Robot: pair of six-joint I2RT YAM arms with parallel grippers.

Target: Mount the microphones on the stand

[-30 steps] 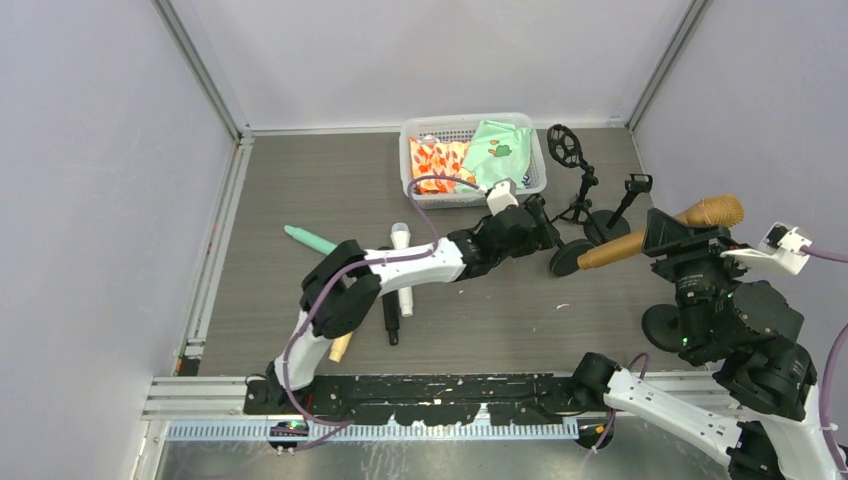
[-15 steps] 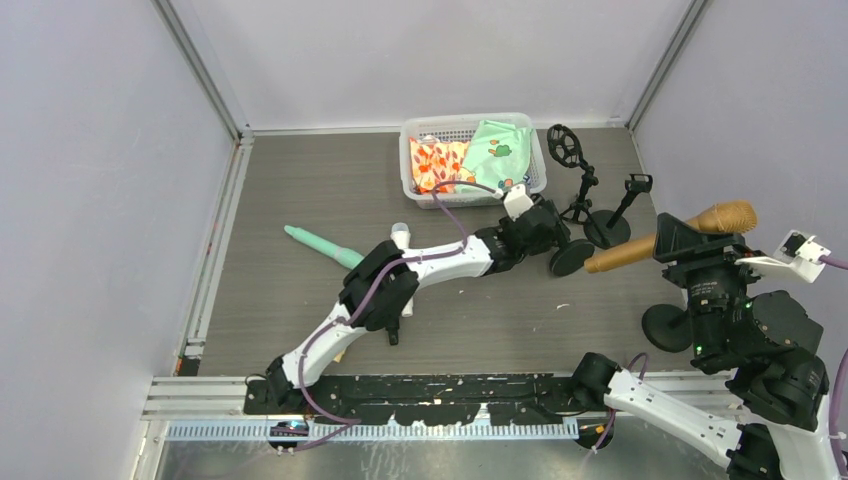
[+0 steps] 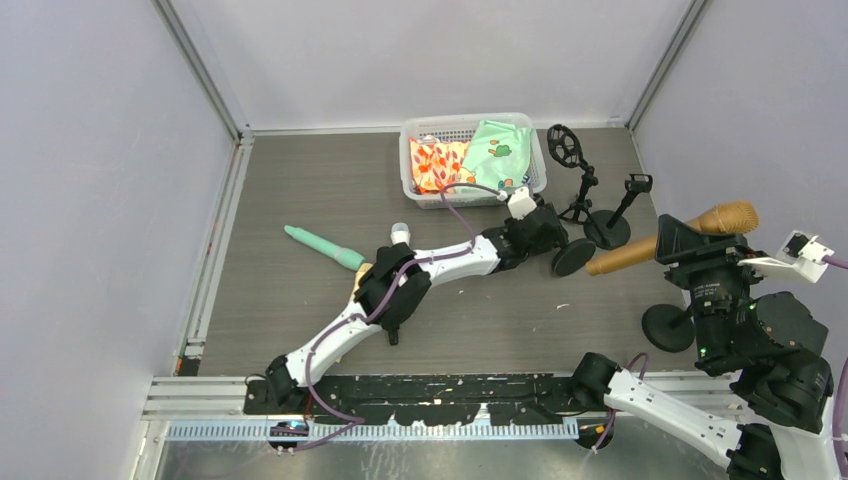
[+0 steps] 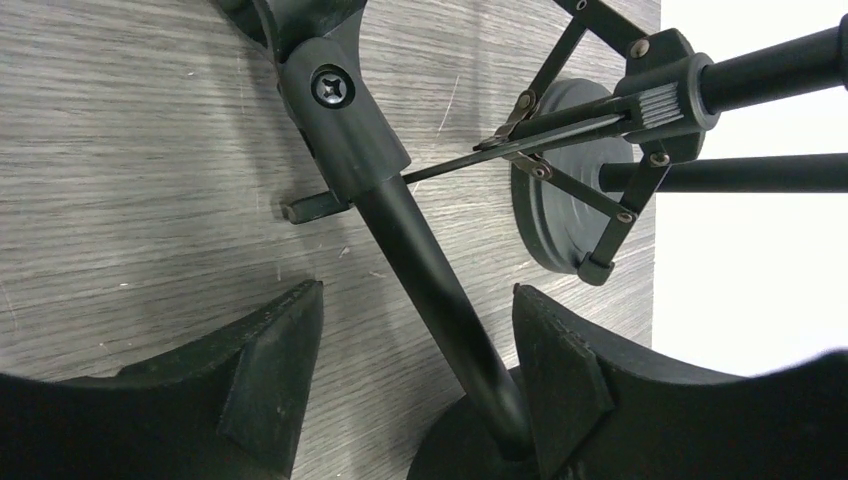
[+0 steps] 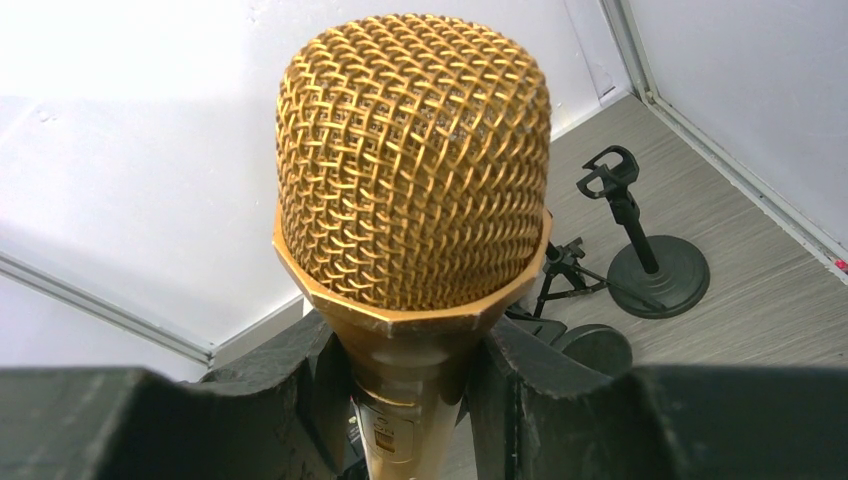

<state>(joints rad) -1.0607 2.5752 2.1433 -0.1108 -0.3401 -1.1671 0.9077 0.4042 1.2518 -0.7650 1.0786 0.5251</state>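
Observation:
My right gripper (image 3: 672,240) is shut on a gold microphone (image 3: 700,222) and holds it raised at the right; in the right wrist view my gripper (image 5: 410,390) clamps the handle below the mesh head (image 5: 415,160). My left gripper (image 3: 540,232) is open and straddles the pole (image 4: 440,300) of a black stand (image 3: 572,257) that lies tilted on the table. The pole is close to the right finger (image 4: 555,380) and apart from the left finger (image 4: 270,380). A teal microphone (image 3: 322,247) and a white microphone (image 3: 400,232) lie at the centre left.
A clip stand on a round base (image 3: 606,228) and a tripod stand with a ring mount (image 3: 567,146) stand at the back right. Another round-based stand (image 3: 667,327) is by my right arm. A white basket (image 3: 420,190) holds cloths. A black microphone (image 3: 393,333) lies under my left arm.
My left arm has come down and its open gripper now sits around the fallen stand's pole. My right gripper has shifted a little to the right with the gold microphone.

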